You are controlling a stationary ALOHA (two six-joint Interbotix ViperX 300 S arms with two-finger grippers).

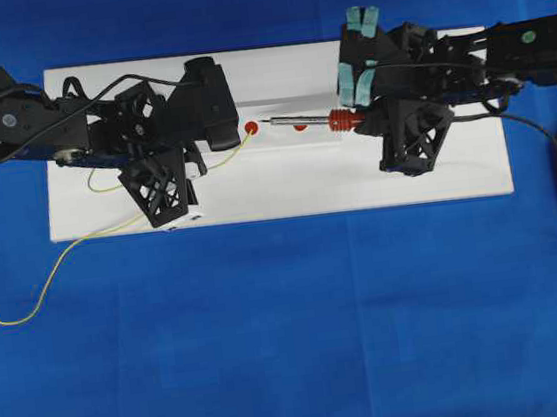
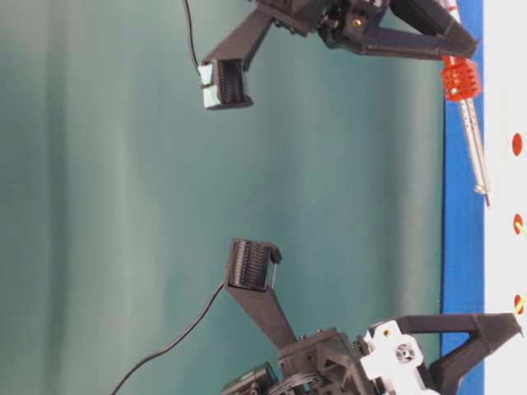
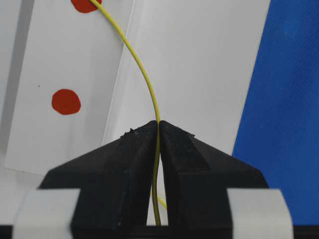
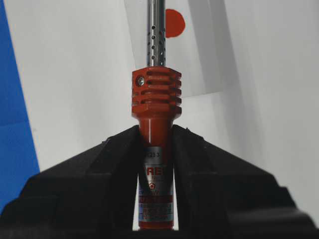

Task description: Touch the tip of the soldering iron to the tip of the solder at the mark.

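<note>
Overhead exterior view: one white board [image 1: 277, 194] lying on a blue cloth [image 1: 294, 348], both arms reaching in over it from opposite ends.

Left gripper [image 3: 158, 130]: jaws closed tight on the solder [image 3: 144, 74], a thin yellow wire pinched between the two black fingers [image 3: 124, 159]. In the left wrist view the wire rises from the jaws and curves up and left to a red dot [image 3: 85, 4] at the top edge; its very end is cut off by the frame there. A second red dot [image 3: 66, 101] lies to the left, apart from the wire. From overhead the free end of the wire sits at or just beside the red mark [image 1: 251, 128]. Behind the gripper the wire trails off the board and loops across the cloth toward the left edge.

Right gripper [image 4: 155, 137]: jaws closed on the soldering iron [image 4: 155, 99], gripping the red-orange handle just below its ribbed collar. The silver shaft points away from the gripper toward a red dot [image 4: 174, 22].

Overhead, the iron lies level above the board, tip pointing left. Its tip stands near the red mark, with a small gap between it and the end of the solder.

Table-level exterior view: the iron's tip hangs clear of the board's surface.
</note>
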